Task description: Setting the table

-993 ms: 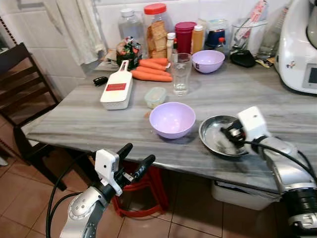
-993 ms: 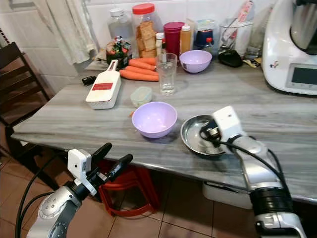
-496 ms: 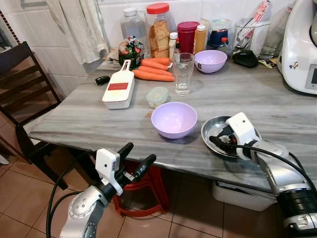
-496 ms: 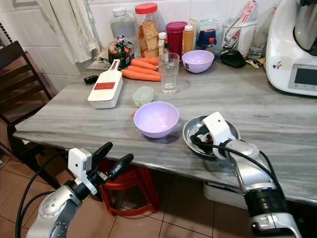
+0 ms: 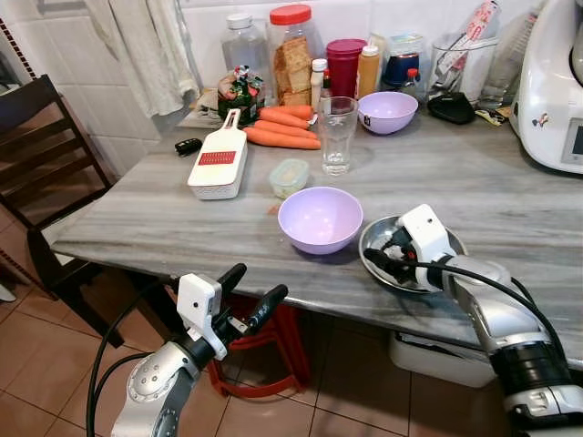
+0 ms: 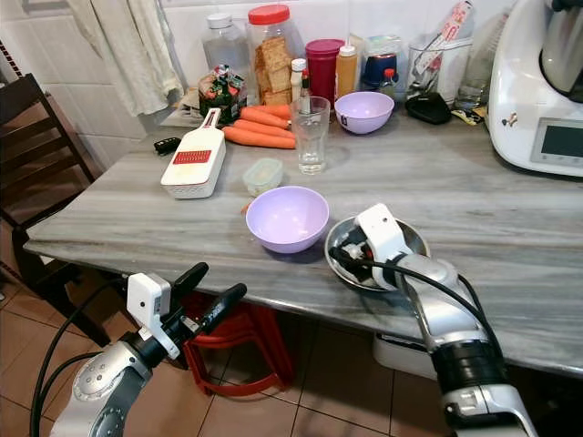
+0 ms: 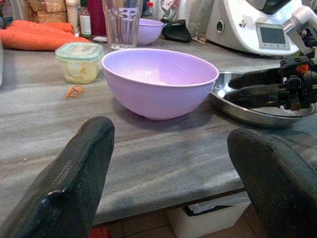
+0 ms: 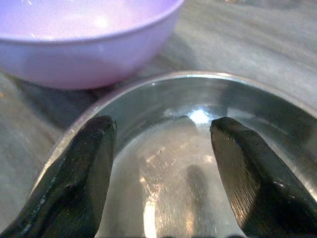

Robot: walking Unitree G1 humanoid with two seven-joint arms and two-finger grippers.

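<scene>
resting upright, round steel plate (image 5: 383, 241), right end effector (image 5: 387, 259) spread inside

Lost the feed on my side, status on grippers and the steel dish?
Right gripper open, fingers inside the shallow steel dish. Left gripper open, below the table edge. Large lilac plastic bowl close beside the dish.
</scene>
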